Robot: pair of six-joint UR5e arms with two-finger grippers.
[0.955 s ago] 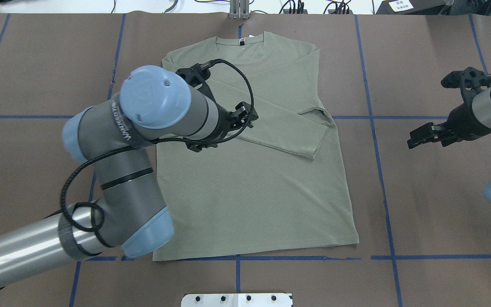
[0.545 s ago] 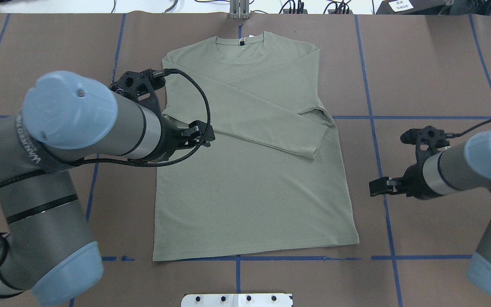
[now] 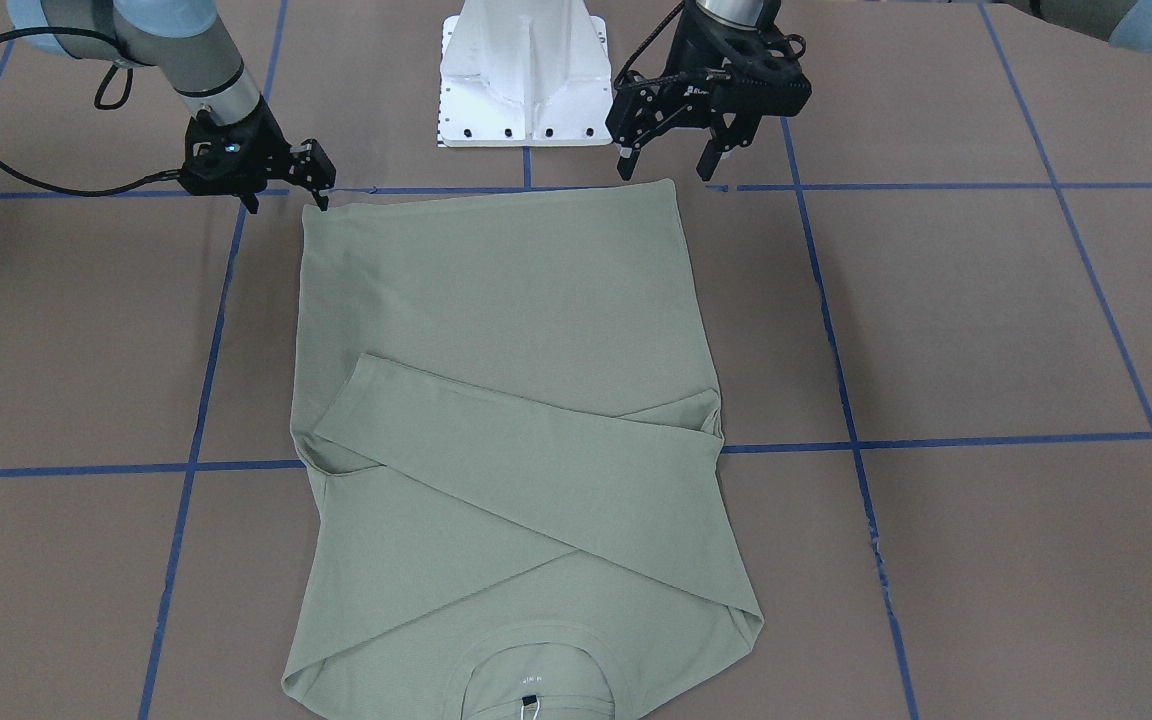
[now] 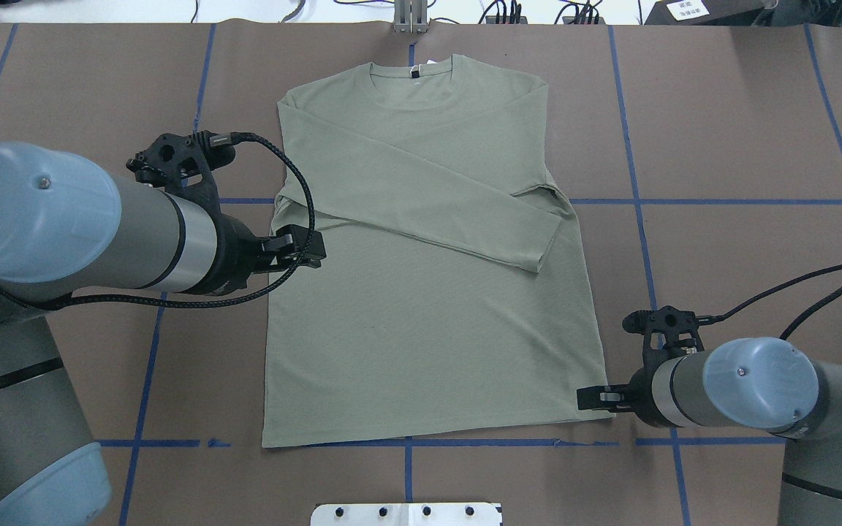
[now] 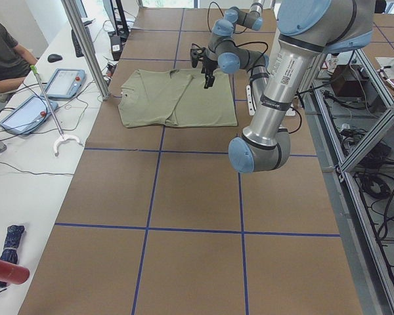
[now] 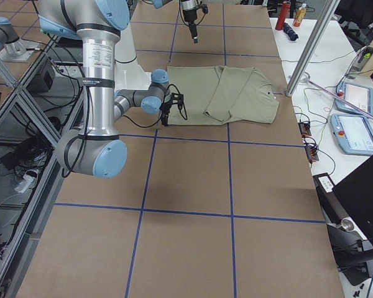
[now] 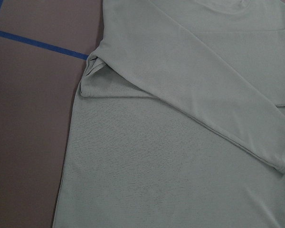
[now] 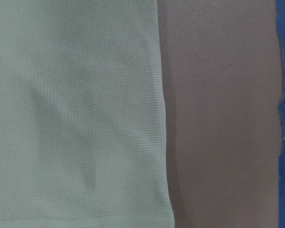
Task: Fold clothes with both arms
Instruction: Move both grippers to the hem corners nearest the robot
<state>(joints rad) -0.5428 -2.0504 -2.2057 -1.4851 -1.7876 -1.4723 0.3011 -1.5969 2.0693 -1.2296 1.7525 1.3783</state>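
Note:
The clothes are one sage-green long-sleeved shirt [image 4: 428,329] lying flat on the brown table, collar at the far side and both sleeves crossed over the chest. A black hang tag [image 4: 415,71] shows at the neck. My left gripper [image 3: 666,168] hangs open, raised above the shirt's left edge near the armpit fold [image 7: 92,71]; in the overhead view the left gripper [image 4: 304,252] holds nothing. My right gripper [image 3: 288,203] is low at the hem's right corner [image 4: 607,413], open, with the shirt's edge [image 8: 161,118] just beside it.
The white pedestal base [image 3: 524,80] stands at the table's near edge behind the hem. Blue tape lines [image 4: 640,201] grid the brown cover. A metal post [image 4: 410,14] stands beyond the collar. A person sits at the side table with tablets [image 5: 26,111].
My left arm has pulled back from over the folded sleeve toward the shirt's left edge. My right arm has swung in and down from the far right to the hem's right corner.

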